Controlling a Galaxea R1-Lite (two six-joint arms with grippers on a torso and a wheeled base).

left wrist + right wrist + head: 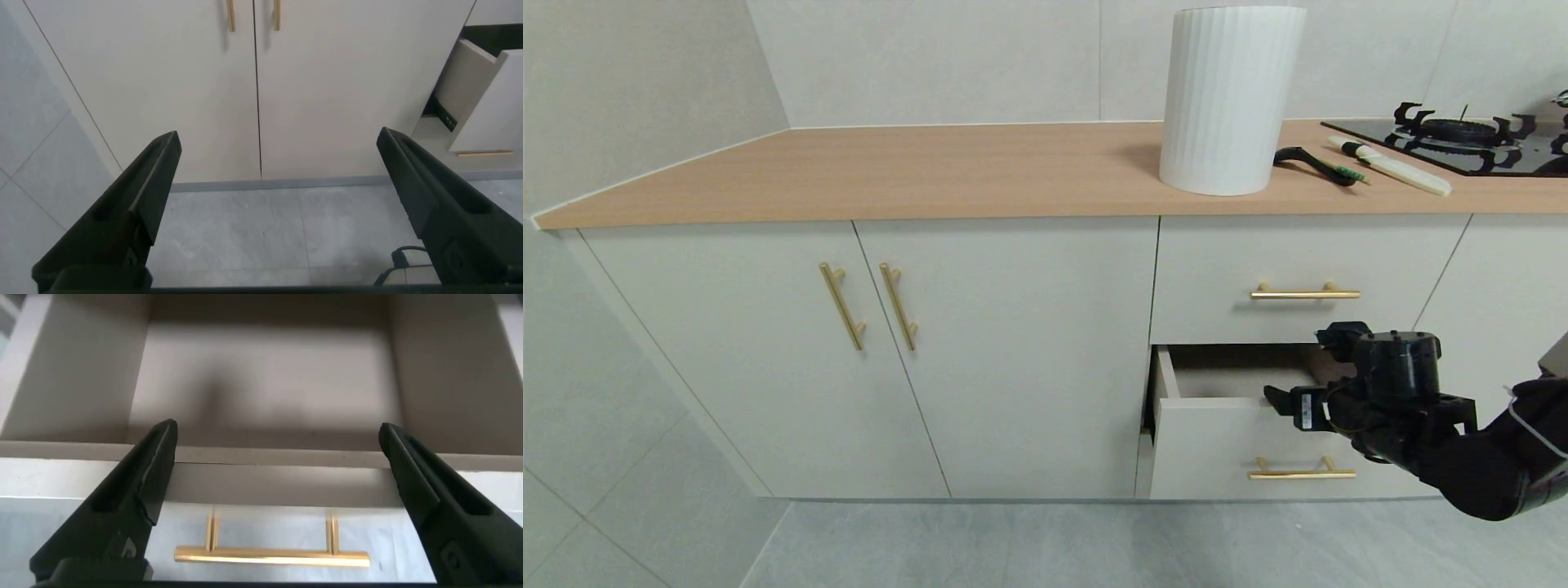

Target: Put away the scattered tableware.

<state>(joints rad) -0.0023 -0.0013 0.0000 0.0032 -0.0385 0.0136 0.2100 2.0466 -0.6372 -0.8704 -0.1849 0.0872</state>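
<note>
Right gripper [1311,369] hangs over the open drawer [1217,441], fingers wide and empty; the drawer looks ready for stowing. Black-handled utensil [1316,163] and pale knife [1392,168] lie on the bench [931,171]. Left gripper [278,145] is low, open and empty.

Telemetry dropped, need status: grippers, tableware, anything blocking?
Left gripper jaws open, empty, low by cupboard doors. Right gripper jaws open, empty, over open lower drawer. Knife and brush on counter, beside white cylinder. Nothing blocking drawer.

Spread end effector [278,429] over drawer [270,376]
</note>
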